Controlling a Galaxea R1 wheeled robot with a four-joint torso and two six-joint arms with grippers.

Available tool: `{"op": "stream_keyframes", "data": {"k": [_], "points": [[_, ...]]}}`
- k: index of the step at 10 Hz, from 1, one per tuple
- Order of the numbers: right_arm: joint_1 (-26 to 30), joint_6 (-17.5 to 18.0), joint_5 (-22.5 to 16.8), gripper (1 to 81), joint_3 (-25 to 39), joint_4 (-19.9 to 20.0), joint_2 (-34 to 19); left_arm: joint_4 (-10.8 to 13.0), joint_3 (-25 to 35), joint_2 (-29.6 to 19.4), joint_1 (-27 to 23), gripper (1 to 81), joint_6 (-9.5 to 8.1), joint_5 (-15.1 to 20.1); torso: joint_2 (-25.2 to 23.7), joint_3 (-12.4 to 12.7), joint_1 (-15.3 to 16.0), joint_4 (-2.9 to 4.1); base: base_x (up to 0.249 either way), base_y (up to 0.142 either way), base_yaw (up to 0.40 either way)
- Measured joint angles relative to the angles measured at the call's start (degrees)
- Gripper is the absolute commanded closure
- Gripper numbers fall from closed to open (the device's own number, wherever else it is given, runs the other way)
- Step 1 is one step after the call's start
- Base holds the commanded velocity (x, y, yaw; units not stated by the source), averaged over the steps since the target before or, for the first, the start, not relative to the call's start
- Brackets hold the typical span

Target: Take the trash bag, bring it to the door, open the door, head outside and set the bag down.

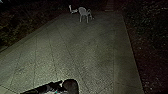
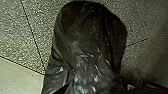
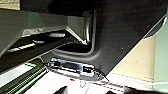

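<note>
Outdoor carry — left gripper (image 2: 96,87) seemingly closed on the trash bag (image 2: 87,45), bulk beyond its fingers — set-down wants slow lowering.

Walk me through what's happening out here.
A robot is out at a dark paved yard with a black trash bag. Its left arm reaches in low in the head view, and the bag looms large before that arm's wrist camera, with paving behind it, so that arm is probably carrying it. The grip itself can't be made out, nor whether the bag touches the ground. A pale animal stands at the far end, between dark bushes.
</note>
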Motion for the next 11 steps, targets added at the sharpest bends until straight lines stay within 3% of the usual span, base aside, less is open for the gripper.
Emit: {"op": "stream_keyframes", "data": {"k": [3, 5, 8, 9, 11], "points": [[0.0, 0.0, 0.0, 1.0, 0.0, 0.0, 0.0, -0.3, -0.3, -0.5, 0.1, 1.0, 0.05, 1.4, 0.0, 0.0, 0.0, 0.0, 0.0, 0.0, 0.0], [0.0, 0.1, 0.0, 1.0, 0.0, 0.0, 0.0, -0.4, -0.2, -0.5, 2.9, 1.0, 0.66, 1.7, 0.0, 0.2, 0.0, 0.0, 0.0, 0.0, 0.0], [-0.2, 0.0, -0.4, 1.0, 0.0, 0.0, 0.1, -0.4, 0.2, 0.2, 13.4, 1.0, 5.21, 2.3, 0.0, 4.2, 0.0, -0.02, 0.0, 0.0, 0.0], [-0.3, 0.0, -0.4, 1.0, 0.0, 0.0, 0.2, -0.4, 0.2, 0.3, 16.8, 1.0, 6.69, 1.4, 0.0, 5.4, 0.0, -0.46, 0.0, 0.0, 0.0], [-0.5, 0.0, -0.4, 1.0, 0.0, 0.0, 0.6, -0.4, 0.2, 1.4, 23.8, 1.0, 10.12, -0.6, 0.0, 8.3, 0.0, -3.02, 0.0, 0.0, 0.0]]}}
